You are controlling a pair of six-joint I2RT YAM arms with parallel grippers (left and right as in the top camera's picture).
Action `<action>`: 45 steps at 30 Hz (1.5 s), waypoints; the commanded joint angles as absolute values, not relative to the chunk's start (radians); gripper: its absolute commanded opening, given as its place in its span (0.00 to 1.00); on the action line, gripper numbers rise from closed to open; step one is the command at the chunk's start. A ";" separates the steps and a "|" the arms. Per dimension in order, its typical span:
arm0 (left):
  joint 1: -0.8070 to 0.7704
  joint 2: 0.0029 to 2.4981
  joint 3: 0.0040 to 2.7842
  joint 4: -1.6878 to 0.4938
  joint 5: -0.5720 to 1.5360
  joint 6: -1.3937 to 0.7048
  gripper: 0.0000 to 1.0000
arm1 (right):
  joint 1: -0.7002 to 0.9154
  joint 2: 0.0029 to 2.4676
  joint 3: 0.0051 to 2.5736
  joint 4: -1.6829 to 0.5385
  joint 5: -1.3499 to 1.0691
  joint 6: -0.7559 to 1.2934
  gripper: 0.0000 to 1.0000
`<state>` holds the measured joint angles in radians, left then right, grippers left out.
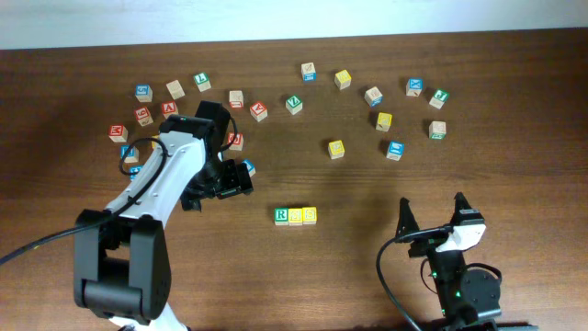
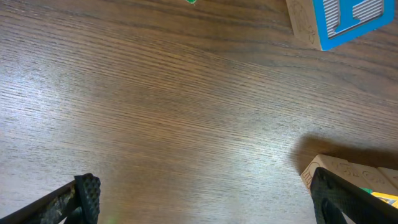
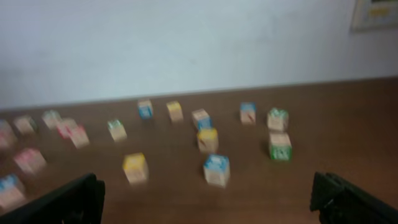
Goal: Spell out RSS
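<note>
In the overhead view, a green cube marked R (image 1: 282,216) and two yellow cubes (image 1: 296,216) (image 1: 310,215) lie touching in a row at the table's middle front; the yellow letters are too small to read. My left gripper (image 1: 220,182) is open and empty, low over the table to the left of the row. In the left wrist view its fingers (image 2: 202,199) span bare wood. My right gripper (image 1: 432,216) is open and empty near the front right, and its own view (image 3: 205,199) is blurred.
Many other letter cubes are scattered across the back of the table, red and blue ones at the left (image 1: 144,116), yellow, green and blue ones at the right (image 1: 383,121). A blue cube (image 2: 345,22) and a wooden cube (image 2: 348,177) lie by my left gripper's right finger.
</note>
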<state>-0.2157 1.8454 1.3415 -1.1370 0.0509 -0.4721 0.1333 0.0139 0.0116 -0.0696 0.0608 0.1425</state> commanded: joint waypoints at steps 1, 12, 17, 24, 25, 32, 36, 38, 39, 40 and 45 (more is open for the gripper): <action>-0.211 1.821 1.355 -1.139 0.044 -0.470 0.99 | 0.103 0.003 0.006 -0.079 0.039 0.040 0.98; -0.211 1.821 1.355 -1.139 0.044 -0.470 0.99 | 0.058 0.003 0.006 -0.082 0.054 0.035 0.98; -0.211 1.821 1.355 -1.139 0.044 -0.470 0.99 | 0.060 0.003 0.006 -0.083 0.037 0.034 0.98; -0.211 1.821 1.355 -1.139 0.044 -0.470 0.99 | 0.060 0.003 0.006 -0.080 0.038 0.034 0.98; -0.211 1.821 1.355 -1.139 0.044 -0.470 0.99 | 0.060 0.003 0.006 -0.080 0.038 0.034 0.98; -0.213 1.771 1.354 -1.186 -0.016 -0.417 0.99 | 0.060 0.003 0.006 -0.079 0.038 0.034 0.98; -0.213 1.364 1.210 -1.075 -0.023 -0.397 0.99 | 0.060 0.003 0.006 -0.079 0.038 0.034 0.98; -0.213 1.159 1.062 -0.979 -0.022 -0.322 0.99 | 0.060 0.003 0.006 -0.079 0.038 0.034 0.98; -0.213 0.998 0.937 -0.914 -0.019 -0.293 0.99 | 0.060 0.003 0.006 -0.079 0.038 0.034 0.98; -0.213 0.916 0.875 -0.892 -0.020 -0.291 0.99 | 0.060 0.003 0.006 -0.080 0.038 0.034 0.98; -0.213 0.765 0.771 -0.894 -0.069 -0.286 0.99 | 0.060 0.003 0.006 -0.079 0.038 0.034 0.98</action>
